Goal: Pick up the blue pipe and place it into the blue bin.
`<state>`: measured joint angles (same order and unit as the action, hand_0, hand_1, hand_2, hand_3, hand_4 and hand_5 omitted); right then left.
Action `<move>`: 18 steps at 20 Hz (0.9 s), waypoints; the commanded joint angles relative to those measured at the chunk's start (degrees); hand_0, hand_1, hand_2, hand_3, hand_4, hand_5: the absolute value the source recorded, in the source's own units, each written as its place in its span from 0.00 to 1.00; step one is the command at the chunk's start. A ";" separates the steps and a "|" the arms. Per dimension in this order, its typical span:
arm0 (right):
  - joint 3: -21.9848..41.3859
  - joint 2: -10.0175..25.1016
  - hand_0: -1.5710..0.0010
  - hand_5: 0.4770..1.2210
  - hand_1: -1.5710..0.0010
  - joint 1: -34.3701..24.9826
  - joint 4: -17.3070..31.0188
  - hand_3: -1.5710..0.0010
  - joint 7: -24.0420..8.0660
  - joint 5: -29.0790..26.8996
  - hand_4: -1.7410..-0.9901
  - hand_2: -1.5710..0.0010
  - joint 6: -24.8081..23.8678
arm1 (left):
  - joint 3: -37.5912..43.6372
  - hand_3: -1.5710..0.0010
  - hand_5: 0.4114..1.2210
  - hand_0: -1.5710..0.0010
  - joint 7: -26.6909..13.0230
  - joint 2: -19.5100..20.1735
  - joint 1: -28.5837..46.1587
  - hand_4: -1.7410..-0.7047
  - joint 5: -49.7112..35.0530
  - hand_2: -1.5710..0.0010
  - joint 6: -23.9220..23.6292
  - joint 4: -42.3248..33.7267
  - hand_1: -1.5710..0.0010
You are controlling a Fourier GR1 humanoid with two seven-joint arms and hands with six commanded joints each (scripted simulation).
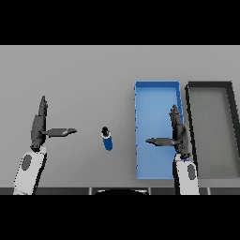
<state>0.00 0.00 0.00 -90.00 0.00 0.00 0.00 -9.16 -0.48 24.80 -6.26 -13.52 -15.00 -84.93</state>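
The right hand point(179, 133) hangs at centre right over the blue bin point(157, 91), fingers straight and released, holding nothing; the left hand point(40, 126) at the left is likewise released. The blue pipe point(107, 139) stands at frame centre, just left of the bin, so the right hand should probably swing left and close around the pipe's middle to avoid tipping it.

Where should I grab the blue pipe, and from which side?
Probably round the blue body of the pipe, below its dark top end. It stands apart on the table, left of the blue bin. The right hand is open over the bin, so come in from the pipe's right.
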 commanded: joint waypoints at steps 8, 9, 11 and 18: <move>2.81 7.69 1.00 0.15 1.00 2.44 -2.93 1.00 5.23 6.42 0.71 1.00 3.09 | -3.73 1.00 0.23 1.00 3.39 6.67 0.33 0.75 0.73 1.00 10.55 -1.44 1.00; 3.72 9.12 1.00 0.15 1.00 2.64 -3.50 1.00 5.72 8.55 0.72 1.00 3.26 | -4.10 1.00 0.23 1.00 4.91 8.32 0.74 0.74 0.42 1.00 13.63 -1.07 1.00; 4.99 9.92 1.00 0.15 1.00 3.25 -4.99 1.00 5.47 10.08 0.73 1.00 3.78 | -4.45 1.00 0.23 1.00 6.22 9.77 -0.05 0.75 0.57 1.00 16.49 0.14 1.00; 5.50 10.03 1.00 0.14 1.00 4.02 -7.05 1.00 4.19 9.85 0.73 1.00 4.25 | -8.40 1.00 0.21 1.00 8.65 13.30 4.11 0.73 -0.42 1.00 23.52 -7.89 1.00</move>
<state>5.51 10.02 4.02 -97.04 4.40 9.84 4.27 -17.59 8.45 38.10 -2.11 -13.92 8.64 -92.82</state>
